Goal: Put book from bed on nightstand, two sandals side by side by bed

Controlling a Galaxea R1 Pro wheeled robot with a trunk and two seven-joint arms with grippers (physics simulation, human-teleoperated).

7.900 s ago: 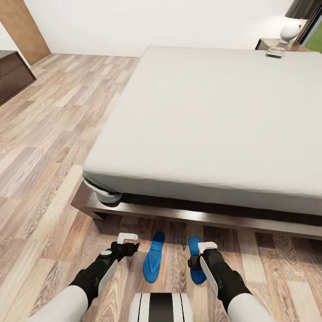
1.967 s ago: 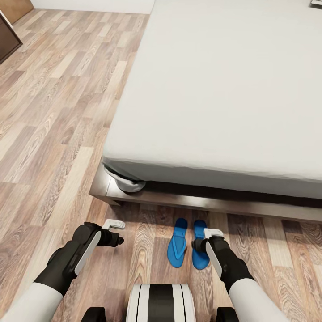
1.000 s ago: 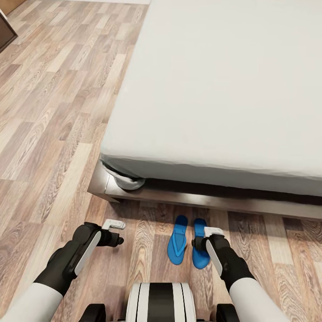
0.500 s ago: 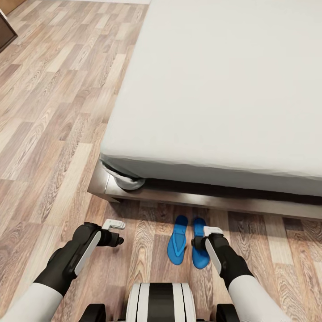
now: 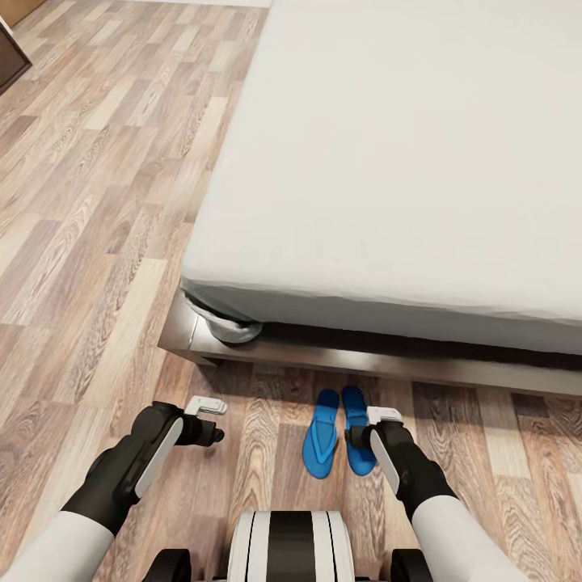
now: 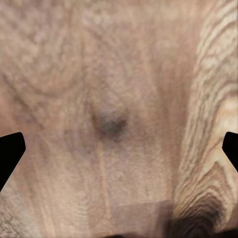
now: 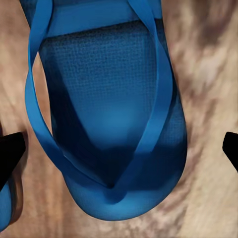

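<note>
Blue sandal [image 7: 111, 116] lies on the floor right under my right gripper [image 5: 373, 428], fingers wide open either side, its long way pointing at the bed [image 5: 388, 162].

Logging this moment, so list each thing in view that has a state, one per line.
Left sandal: flat on the floor, strap side up, free.
Right sandal: flat on the floor beside the left one, heel toward the bed, under the right claw.
Left claw: open, empty, over bare floor.
Right claw: open, over the right sandal.
</note>
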